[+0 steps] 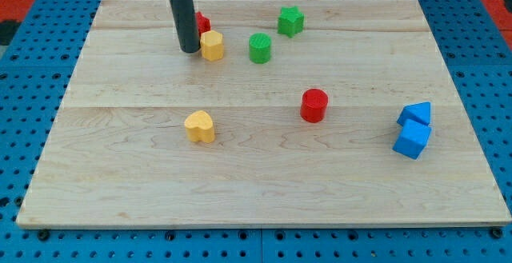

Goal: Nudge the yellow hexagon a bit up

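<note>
The rod carries no gripper, so no grasp state applies; the tip (190, 50) rests on the wooden board (240, 191) just to the view's left of the yellow hexagon (212, 45), near the board's top left. A red block (203, 22), shape unclear, sits partly hidden behind the rod. A green cylinder (260, 48) and green star (290, 21) lie to the right. A yellow heart (200, 125), red cylinder (314, 105) and two touching blue blocks (414, 129) lie lower.
</note>
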Motion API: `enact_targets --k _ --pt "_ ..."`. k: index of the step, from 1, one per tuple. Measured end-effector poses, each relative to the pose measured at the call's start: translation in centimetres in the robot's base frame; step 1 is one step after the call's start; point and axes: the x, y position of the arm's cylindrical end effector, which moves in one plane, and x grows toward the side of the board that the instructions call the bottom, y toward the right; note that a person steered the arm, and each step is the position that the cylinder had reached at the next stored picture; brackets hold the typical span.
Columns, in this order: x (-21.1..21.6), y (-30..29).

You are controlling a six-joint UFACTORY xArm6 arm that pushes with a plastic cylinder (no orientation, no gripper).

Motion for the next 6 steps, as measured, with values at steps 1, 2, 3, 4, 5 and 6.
enact_targets --k 1,2,3,4,5,6 --pt "-2.2 -0.4" --pt "-4.1 -0.4" --pt "-3.8 -3.3" --pt "0.2 -3.9" --pt "2.3 0.1" --pt "2.9 2.3"
